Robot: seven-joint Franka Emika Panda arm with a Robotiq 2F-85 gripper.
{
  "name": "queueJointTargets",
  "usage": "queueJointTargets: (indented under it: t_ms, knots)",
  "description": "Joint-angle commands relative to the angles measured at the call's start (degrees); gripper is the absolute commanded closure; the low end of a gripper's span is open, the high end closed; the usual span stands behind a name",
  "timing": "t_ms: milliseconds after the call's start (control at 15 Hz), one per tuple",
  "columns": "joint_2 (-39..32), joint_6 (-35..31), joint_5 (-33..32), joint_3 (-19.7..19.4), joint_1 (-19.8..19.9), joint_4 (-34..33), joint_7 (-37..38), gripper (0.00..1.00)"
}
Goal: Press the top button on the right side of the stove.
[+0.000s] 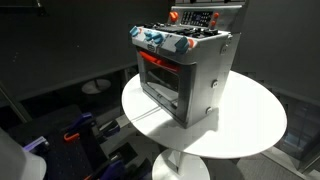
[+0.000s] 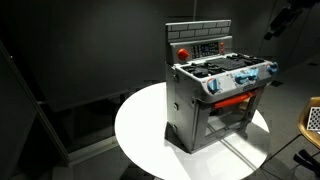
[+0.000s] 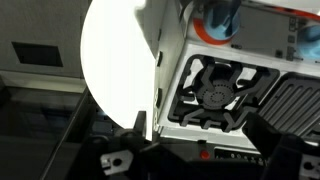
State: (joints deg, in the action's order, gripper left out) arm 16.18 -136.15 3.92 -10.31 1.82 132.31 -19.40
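Observation:
The toy stove (image 1: 185,70) is a silver-grey box with a red-orange oven handle, blue front knobs and a red back panel. It stands on a round white table (image 1: 250,125) and shows in both exterior views (image 2: 215,85). Its grey side wall carries several small metal clips (image 1: 212,86). My gripper (image 2: 284,20) hangs high in the air, above and beside the stove, touching nothing. In the wrist view the gripper (image 3: 200,130) is open and empty, with the fingers spread over the stove top near a black burner (image 3: 215,95) and a small red button (image 3: 205,155).
The white table top (image 2: 140,125) extends around the stove. Dark floor and dark walls surround the table. Blue and dark clutter (image 1: 75,135) lies on the floor below the table. A pale object (image 2: 312,118) sits at the frame edge.

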Motion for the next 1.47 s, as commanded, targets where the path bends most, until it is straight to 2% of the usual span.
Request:
queueJointTargets:
  t_ms: [0,200,600,1000,1400]
  knots:
    - [-3.34,-5.55,-1.56,2.24,0.88,-1.43,5.38,0.00]
    - [-6.05,-10.50,-4.08,3.91,1.33,-2.09,9.95,0.00]
    - [-11.06,-15.67,-12.43,6.48,2.67,-5.10,21.17,0.00]
    - [-15.19,-15.67,-20.52,7.01,2.84,-9.25,31.51,0.00]
    - [-18.68,-15.03,-24.02,6.47,1.77,-12.68,36.63,0.00]
